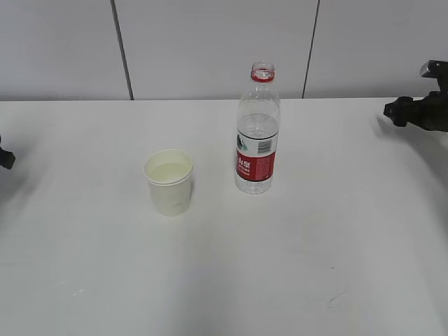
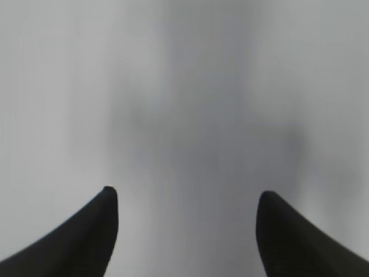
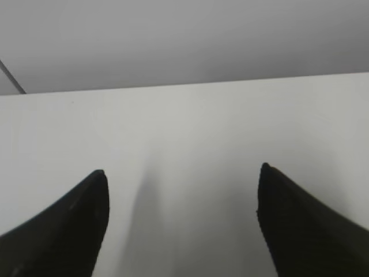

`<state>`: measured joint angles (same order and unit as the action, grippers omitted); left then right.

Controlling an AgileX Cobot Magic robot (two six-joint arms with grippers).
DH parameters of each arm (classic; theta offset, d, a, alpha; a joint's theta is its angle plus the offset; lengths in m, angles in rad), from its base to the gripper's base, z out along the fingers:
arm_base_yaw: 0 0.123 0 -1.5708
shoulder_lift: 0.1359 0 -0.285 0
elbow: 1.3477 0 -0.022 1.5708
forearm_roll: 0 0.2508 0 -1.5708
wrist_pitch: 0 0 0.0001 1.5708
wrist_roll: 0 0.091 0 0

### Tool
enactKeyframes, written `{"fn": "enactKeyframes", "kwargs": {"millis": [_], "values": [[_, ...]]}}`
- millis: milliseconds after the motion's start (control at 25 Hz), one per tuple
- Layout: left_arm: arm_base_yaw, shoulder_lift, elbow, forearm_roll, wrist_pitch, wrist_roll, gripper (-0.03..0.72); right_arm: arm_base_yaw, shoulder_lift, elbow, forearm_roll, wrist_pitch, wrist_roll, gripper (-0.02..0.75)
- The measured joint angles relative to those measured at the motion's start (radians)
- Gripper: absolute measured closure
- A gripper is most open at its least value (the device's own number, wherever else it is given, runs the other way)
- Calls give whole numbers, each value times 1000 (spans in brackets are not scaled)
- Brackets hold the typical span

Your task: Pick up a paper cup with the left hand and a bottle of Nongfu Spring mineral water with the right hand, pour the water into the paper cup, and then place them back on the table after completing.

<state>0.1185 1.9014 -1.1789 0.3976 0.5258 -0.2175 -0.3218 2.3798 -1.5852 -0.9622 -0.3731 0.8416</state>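
Since both hands sit back at the desk (image 1: 350, 280) edges w/ jaws apart and empty, nothing's held. Left hand (image 2: 184, 231): blurry view. Paper cup (image 1: 169, 182), centre-left, light, thin-walled, crushable; take it mid-wall, gently. Bottle (image 1: 257, 129), just right of it, uncapped, approx half full of water (image 1: 256, 126), slick, squeezable; grip at label. Right hand (image 3: 183, 225) is well clear.
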Motion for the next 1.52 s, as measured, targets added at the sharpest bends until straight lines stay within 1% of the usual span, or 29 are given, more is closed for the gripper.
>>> {"fn": "enactKeyframes", "kwargs": {"millis": [160, 200, 320, 400, 640, 760, 880, 960, 1040, 1200, 1360, 1520], "values": [[0, 0, -1, -3, 24, 5, 226, 0, -48, -33, -193, 122, 188, 146], [0, 0, -1, -3, 29, 7, 226, 0, -64, -42, -261, 146, 257, 146], [0, 0, -1, -6, 37, 18, 226, -1, -115, -67, -450, 163, 459, 146], [0, 0, -1, -6, 37, 23, 226, -1, -138, -79, -522, 155, 583, 146], [0, -10, 1, -18, 29, 69, 226, -1, -146, -99, -622, 128, 755, 146], [0, -48, 23, -26, -17, 81, 226, -2, -146, -103, -635, 79, 861, 146], [0, -101, 48, -36, -60, 85, 226, -2, -146, -116, -669, 27, 882, 146], [0, -132, 72, -41, -73, 93, 226, -2, -146, -129, -748, 17, 875, 146], [0, -160, 105, -57, -68, 110, 226, -2, -146, -140, -800, 15, 875, 146], [0, -250, 190, -151, 19, 176, 226, -2, -148, -160, -847, 8, 875, 146], [0, -416, 248, -264, 131, 259, 227, -2, -152, -167, -874, 4, 875, 146], [0, -600, 297, -320, 225, 310, 227, -2, -154, -168, -883, 2, 875, 146]]}}
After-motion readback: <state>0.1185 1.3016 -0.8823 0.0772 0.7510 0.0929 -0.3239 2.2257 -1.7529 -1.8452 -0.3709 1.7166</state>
